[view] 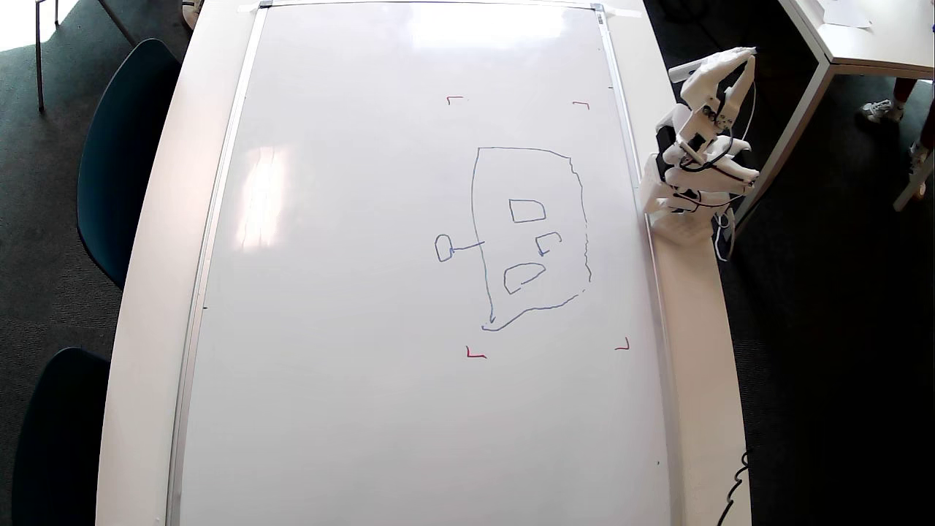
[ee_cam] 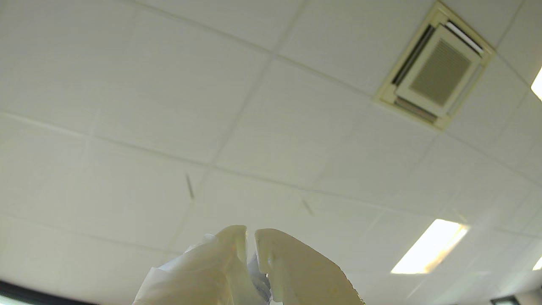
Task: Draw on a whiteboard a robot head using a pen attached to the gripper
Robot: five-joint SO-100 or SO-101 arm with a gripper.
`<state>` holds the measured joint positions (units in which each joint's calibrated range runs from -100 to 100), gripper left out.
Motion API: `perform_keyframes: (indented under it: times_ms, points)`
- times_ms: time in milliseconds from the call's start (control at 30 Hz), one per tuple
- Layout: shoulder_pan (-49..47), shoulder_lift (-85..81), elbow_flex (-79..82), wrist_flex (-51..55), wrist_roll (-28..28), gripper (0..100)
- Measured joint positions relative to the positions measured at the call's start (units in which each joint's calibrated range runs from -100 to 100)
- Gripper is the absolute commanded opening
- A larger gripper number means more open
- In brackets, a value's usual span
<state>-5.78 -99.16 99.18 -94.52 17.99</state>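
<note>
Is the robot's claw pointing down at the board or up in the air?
Up in the air. The gripper faces ceiling tiles in the wrist view; overhead, it is folded beside the whiteboard.

We look straight down on the whiteboard [view: 350, 292], which covers nearly all of the white bench [view: 157, 256]. On its right half sits the robot head [view: 529, 234], drawn in thin blue line: a wobbly outline holding three small boxy shapes, with a short stalk running left to a small loop [view: 443, 248]. Four red corner marks [view: 475, 353] frame the drawing without touching it. We see the arm folded up at the board's right edge, its base on the bench rim, clear of the drawing. The gripper [view: 745, 52] points up and away over the dark floor, its fingers [view: 739, 91] close together. A slim white piece beside them may be the pen; we cannot tell. Two dark chairs [view: 120, 146] stand to the left.
</note>
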Motion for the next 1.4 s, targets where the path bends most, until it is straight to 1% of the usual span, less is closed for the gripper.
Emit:
perform_keyframes:
  times_ms: [67,233,1400]
  points:
    - [0.0,0.0,0.0,-2.1,0.0,1]
    - [0.0,0.0,0.0,-3.0,0.0,1]
    - [0.0,0.0,0.0,-4.0,0.1,1]
